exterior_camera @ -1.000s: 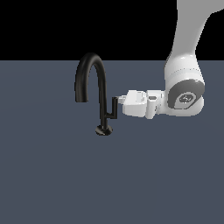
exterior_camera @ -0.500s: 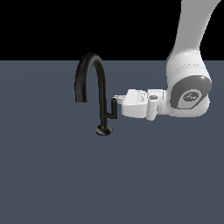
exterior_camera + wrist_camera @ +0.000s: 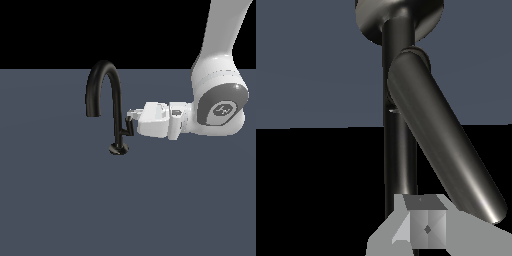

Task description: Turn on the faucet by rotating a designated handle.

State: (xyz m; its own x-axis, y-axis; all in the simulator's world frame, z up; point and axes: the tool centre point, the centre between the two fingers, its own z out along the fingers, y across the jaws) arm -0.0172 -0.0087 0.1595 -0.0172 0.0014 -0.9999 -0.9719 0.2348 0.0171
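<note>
I had the arm reaching in level from the exterior view's right, its fingers (image 3: 131, 118) right at the handle (image 3: 128, 128) of the faucet (image 3: 104, 102), which stood on the dark surface (image 3: 60, 200). The handle lay just towards the exterior view's left of the fingers, a short arm off the stem ending in a bar, its long axis tilted well off vertical. In the wrist view the handle (image 3: 441, 145) ran slantwise close before one finger (image 3: 423, 225). I could not tell whether the fingers were apart or closed on it. I judged a sideways push tipping the bar further over about its short arm came next
</note>
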